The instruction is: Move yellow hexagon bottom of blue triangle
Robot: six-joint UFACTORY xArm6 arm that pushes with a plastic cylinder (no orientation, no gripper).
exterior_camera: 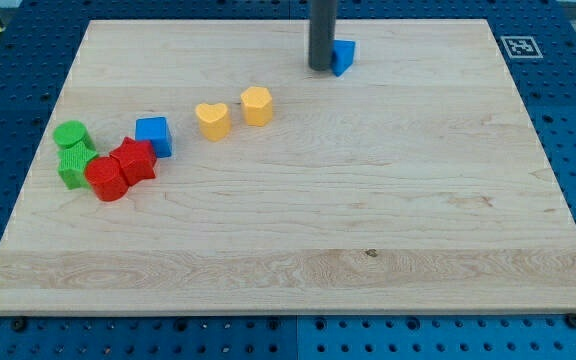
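While my tip (322, 68) is standing at the far top of the bench (418, 230), it is sitting just left of the blue triangle (344, 56), seemingly touching it. No jaws are showing on this arm. It is ending in a plain dark rod, so nothing is spreading, closing or pinching.

The yellow hexagon (257, 105) is lying below and to the left of my tip, well apart from it, with open wood between them. A yellow heart (213, 120) is resting just beyond the hexagon on its far left side, close but apparently not touching. Much farther left and lower, a blue cube (154, 135), two red blocks (120, 170) and two green blocks (72, 150) are crowding together.

The hexagon is looking small, rigid and light, and I am expecting it to slide easily on the smooth wood. Nothing can grip it, so it is a matter of pushing. I am judging the best contact to be the middle of its left face, in the gap beside the heart. An off-centre push is likely to spin it or let it slip off the rod. The spot under the triangle, just below my tip, is lying open.
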